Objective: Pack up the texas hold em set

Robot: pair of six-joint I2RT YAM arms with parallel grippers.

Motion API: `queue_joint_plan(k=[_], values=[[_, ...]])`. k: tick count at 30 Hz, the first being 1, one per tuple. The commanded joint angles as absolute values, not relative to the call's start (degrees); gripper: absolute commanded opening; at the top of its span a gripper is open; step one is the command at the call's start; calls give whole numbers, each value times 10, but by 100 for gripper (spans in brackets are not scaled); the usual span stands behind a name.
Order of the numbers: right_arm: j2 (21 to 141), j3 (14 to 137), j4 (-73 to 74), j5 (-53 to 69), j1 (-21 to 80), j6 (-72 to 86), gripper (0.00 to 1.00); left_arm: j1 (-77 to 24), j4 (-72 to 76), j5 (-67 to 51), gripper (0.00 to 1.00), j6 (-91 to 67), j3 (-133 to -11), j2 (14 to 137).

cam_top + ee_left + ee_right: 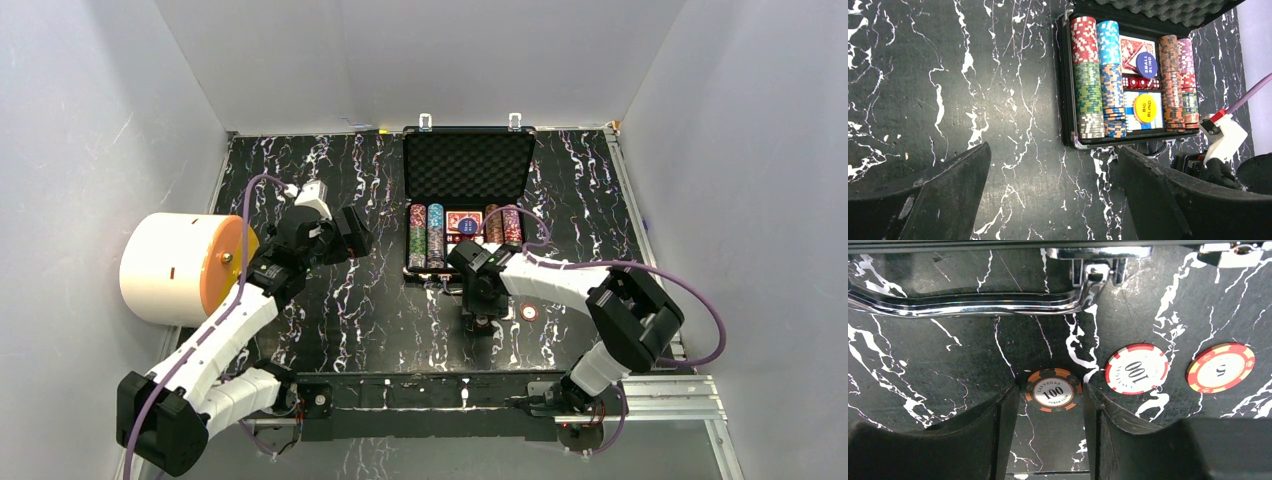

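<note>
- The black briefcase (467,190) is seen open at the far middle of the marble-patterned table (330,330), with its foam-lined lid standing upright.
- Rows of multicoloured poker chips (1088,75) are packed on edge down both sides of its tray. Between them are lodged a red card deck (1129,46), red dice (1137,82), a blue "Small Blind" button (1146,64) and a yellow "Big Blind" button (1144,107).
- Three loose chips are left flat on the table just in front of the case's chrome handle (973,302): a black-and-orange 100 chip (1053,390), a red-and-white 100 chip (1137,369) and a red-and-yellow chip (1220,367) (its number is not clearly read).
- The right gripper (1049,396) is lowered over the black-and-orange 100 chip, which is straddled by the two fingers. The jaws are parted, a sliver of table is seen beside the left finger, and no clamp is made out.
- The left gripper (1053,200) is held fully released, nothing between its fingers, above bare table left of the case.
- A white drum with an orange face (180,265) is seen at the table's left edge.
</note>
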State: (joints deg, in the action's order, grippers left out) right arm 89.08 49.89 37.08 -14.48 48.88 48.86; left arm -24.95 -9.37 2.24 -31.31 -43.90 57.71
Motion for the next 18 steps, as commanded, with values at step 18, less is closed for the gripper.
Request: queue_joint_plan(k=[18], values=[[812, 493, 354, -168, 490, 529, 47, -344, 41, -154, 97, -352, -329, 613]])
